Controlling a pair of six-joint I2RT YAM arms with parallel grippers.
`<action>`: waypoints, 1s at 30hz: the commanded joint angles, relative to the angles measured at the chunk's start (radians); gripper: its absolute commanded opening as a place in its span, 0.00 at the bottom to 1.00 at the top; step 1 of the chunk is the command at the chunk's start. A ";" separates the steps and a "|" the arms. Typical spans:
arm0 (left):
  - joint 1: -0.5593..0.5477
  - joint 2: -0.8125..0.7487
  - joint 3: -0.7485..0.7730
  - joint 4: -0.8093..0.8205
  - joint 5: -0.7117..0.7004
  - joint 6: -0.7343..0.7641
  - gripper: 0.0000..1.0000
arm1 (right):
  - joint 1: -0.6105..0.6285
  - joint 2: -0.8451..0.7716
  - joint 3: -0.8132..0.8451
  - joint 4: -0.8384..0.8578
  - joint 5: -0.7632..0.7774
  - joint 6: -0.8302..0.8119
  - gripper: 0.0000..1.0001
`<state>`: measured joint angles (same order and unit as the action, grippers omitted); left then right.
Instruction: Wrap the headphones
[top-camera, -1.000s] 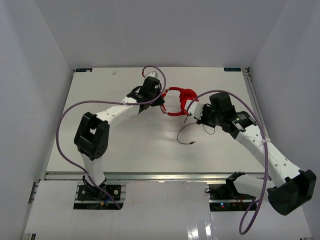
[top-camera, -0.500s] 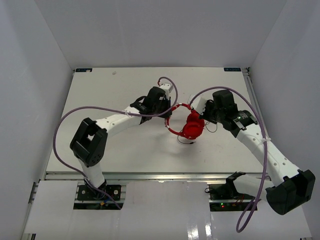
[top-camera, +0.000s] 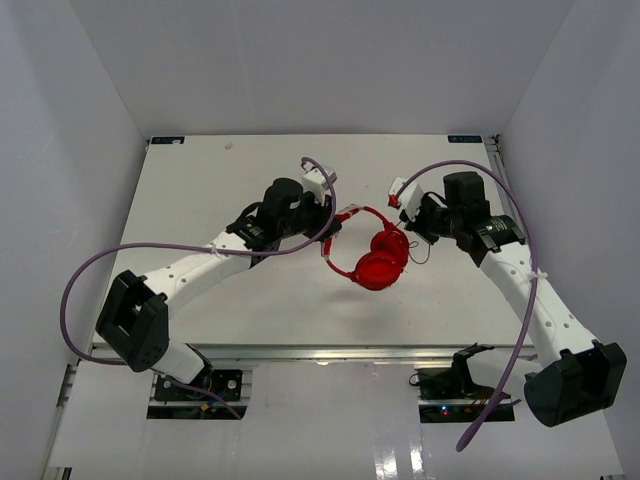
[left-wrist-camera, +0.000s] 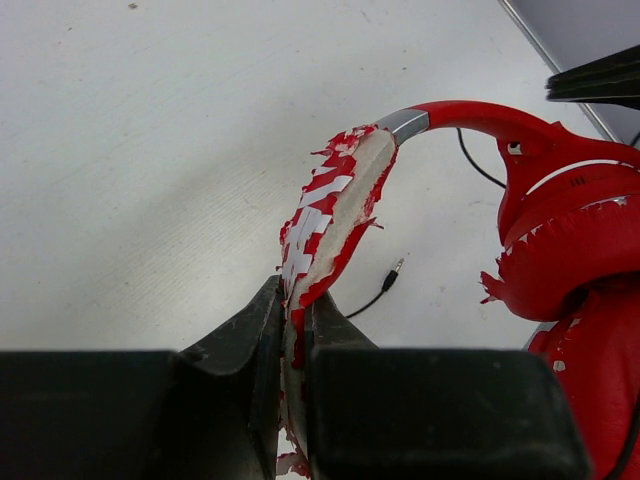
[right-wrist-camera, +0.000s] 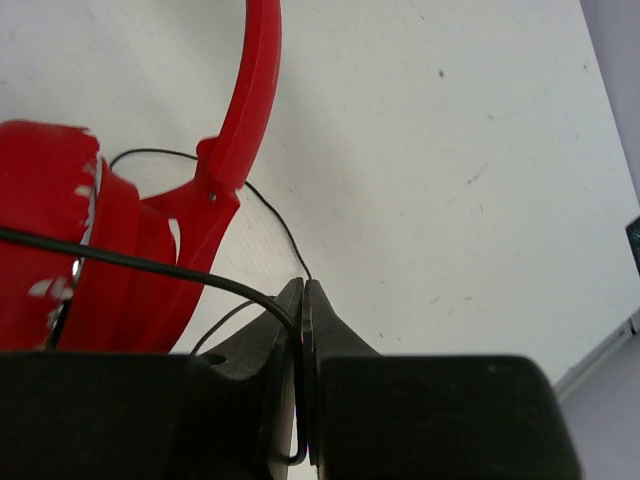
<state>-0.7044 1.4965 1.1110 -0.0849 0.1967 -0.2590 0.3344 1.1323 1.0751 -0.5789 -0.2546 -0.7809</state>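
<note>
Red headphones (top-camera: 376, 268) have swung toward the table's (top-camera: 250, 295) near edge since earlier.

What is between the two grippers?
The headphones: in the top view they are between the left gripper, shut on the headband, and the right gripper, shut on the cable.

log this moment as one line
left end effector: shut on peeling red-and-white headband | right end effector: shut on thin dark cable | bright red over-ear headphones: between the arms
</note>
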 joint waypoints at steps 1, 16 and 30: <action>-0.006 -0.101 -0.014 0.052 0.152 0.032 0.00 | -0.023 0.036 0.065 0.031 -0.140 0.045 0.08; -0.007 -0.098 -0.017 0.037 0.209 0.042 0.00 | -0.071 0.119 0.062 0.053 -0.285 0.092 0.13; -0.007 -0.163 0.002 0.065 0.260 -0.070 0.00 | -0.147 0.217 0.030 0.088 -0.610 0.163 0.26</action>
<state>-0.7049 1.4406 1.0779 -0.0822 0.3860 -0.2380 0.2289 1.3133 1.1034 -0.5447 -0.6735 -0.6622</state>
